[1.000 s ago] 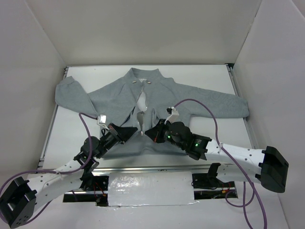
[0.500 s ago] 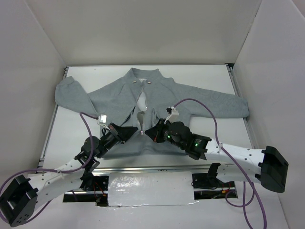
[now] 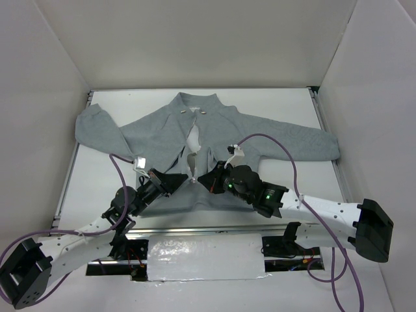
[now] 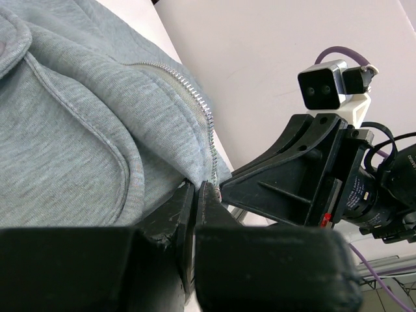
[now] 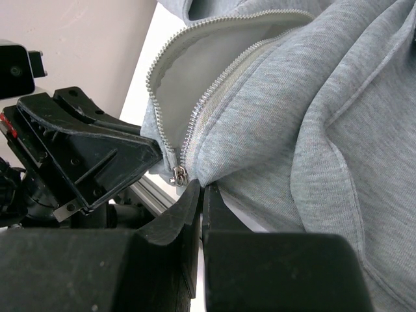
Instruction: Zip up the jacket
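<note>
The grey fleece jacket point(image 3: 260, 140) lies flat, collar far, hem near, its centre zipper open over white lining point(image 3: 193, 138). My left gripper point(image 3: 185, 180) is shut on the hem just left of the zipper; in the left wrist view point(image 4: 195, 188) its tips pinch the fabric edge below the zipper teeth point(image 4: 203, 110). My right gripper point(image 3: 202, 180) is shut on the hem just right of the zipper, and its tips point(image 5: 202, 189) nip the fabric beside the metal slider point(image 5: 179, 174), which sits at the zipper's bottom end. The two grippers face each other, nearly touching.
White walls stand round the table on three sides. The sleeves spread to the far left point(image 3: 91, 127) and right point(image 3: 318, 143). A metal rail point(image 3: 195, 229) runs along the near table edge. Purple cables point(image 3: 266, 138) loop over the jacket.
</note>
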### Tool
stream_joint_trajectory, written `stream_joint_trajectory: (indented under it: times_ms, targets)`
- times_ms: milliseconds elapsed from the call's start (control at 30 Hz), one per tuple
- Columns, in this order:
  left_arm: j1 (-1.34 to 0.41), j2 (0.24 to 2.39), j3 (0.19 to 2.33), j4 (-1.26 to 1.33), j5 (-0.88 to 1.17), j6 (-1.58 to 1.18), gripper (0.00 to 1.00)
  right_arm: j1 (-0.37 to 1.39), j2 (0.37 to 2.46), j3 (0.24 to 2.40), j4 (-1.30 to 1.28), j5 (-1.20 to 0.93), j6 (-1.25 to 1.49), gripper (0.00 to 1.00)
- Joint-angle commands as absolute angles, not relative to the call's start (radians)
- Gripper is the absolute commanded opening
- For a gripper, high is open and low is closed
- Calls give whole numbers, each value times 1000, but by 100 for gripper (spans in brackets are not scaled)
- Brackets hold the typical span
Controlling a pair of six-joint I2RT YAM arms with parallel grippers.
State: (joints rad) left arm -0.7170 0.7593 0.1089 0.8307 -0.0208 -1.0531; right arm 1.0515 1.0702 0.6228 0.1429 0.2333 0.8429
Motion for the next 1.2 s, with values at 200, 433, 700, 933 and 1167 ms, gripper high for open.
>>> stream_joint_trajectory:
  times_ms: [200, 433, 700, 933, 1167]
  targets:
    - [-723, 770, 120, 937, 9, -1058, 0, 1061, 1072, 692, 218, 255, 828, 0]
    - [-726, 782, 104, 962, 12, -1068, 0, 1057, 1081, 699, 227, 264, 833, 0]
    - [-727, 749, 95, 924, 5, -1052, 0, 1054, 1077, 704, 227, 279, 836, 0]
    - [-727, 727, 94, 890, 26, -968, 0, 1051, 1078, 721, 202, 276, 830, 0]
    - [-727, 772, 146, 884, 139, -907, 0, 1049, 1085, 730, 210, 256, 793, 0]
